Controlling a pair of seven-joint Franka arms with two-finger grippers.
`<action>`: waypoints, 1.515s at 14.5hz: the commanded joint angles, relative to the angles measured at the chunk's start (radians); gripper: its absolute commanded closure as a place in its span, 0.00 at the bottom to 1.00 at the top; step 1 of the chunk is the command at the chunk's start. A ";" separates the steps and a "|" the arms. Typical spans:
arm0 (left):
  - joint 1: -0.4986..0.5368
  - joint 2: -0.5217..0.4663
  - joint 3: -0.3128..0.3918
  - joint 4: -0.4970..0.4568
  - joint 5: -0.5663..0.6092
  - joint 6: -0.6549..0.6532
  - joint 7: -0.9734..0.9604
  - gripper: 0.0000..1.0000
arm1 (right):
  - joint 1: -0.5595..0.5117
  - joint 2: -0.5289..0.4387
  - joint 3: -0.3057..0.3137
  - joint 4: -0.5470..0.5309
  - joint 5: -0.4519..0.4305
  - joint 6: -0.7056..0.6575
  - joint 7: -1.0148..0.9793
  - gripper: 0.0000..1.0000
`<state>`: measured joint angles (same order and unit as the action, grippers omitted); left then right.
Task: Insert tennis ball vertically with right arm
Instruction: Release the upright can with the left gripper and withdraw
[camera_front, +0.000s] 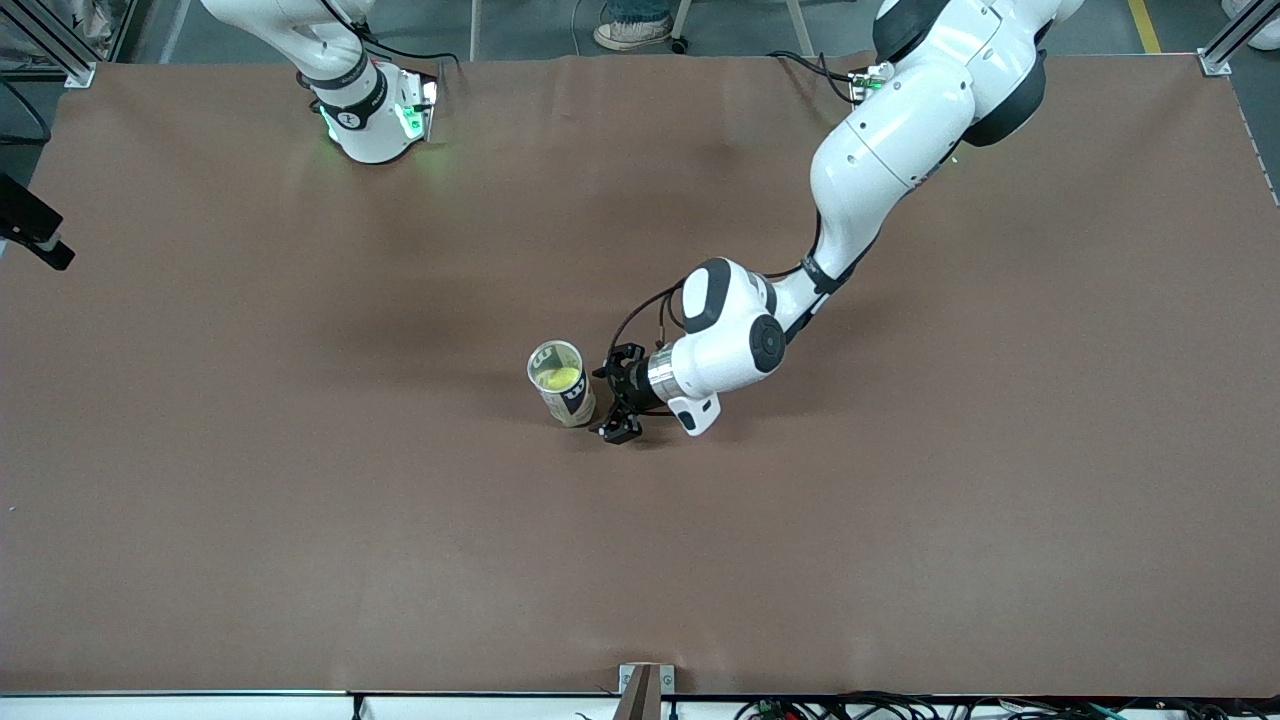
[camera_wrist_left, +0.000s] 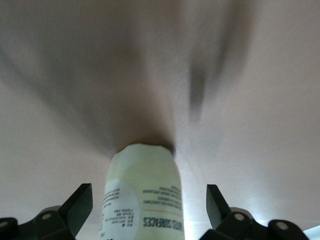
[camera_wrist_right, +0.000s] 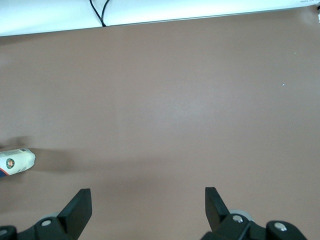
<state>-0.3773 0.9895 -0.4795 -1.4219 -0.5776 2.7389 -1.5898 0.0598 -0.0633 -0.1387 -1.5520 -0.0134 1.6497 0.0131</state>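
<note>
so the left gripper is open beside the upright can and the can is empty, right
Not quite. The can is not empty: the front view shows a yellow-green tennis ball inside it. The rest holds: the left gripper is open beside the upright can, its fingers apart on either side of it in the left wrist view.

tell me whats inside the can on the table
A yellow-green tennis ball sits inside the upright can, seen through its open top. Anything under the ball is covered. The left gripper is open around the can; the right arm is moving.
</note>
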 joint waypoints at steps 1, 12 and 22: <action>0.044 -0.077 -0.007 -0.093 -0.019 0.001 0.050 0.00 | -0.018 0.023 0.016 -0.003 -0.007 -0.013 -0.013 0.00; 0.368 -0.265 -0.005 -0.146 0.396 -0.528 0.278 0.00 | 0.014 0.007 0.025 -0.040 0.003 -0.068 -0.066 0.00; 0.646 -0.503 -0.004 -0.146 0.579 -0.832 0.965 0.00 | 0.015 -0.012 0.022 -0.042 0.023 -0.128 -0.107 0.00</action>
<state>0.2342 0.5532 -0.4783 -1.5330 -0.0212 1.9283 -0.7383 0.0758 -0.0523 -0.1147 -1.5688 -0.0048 1.5242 -0.0813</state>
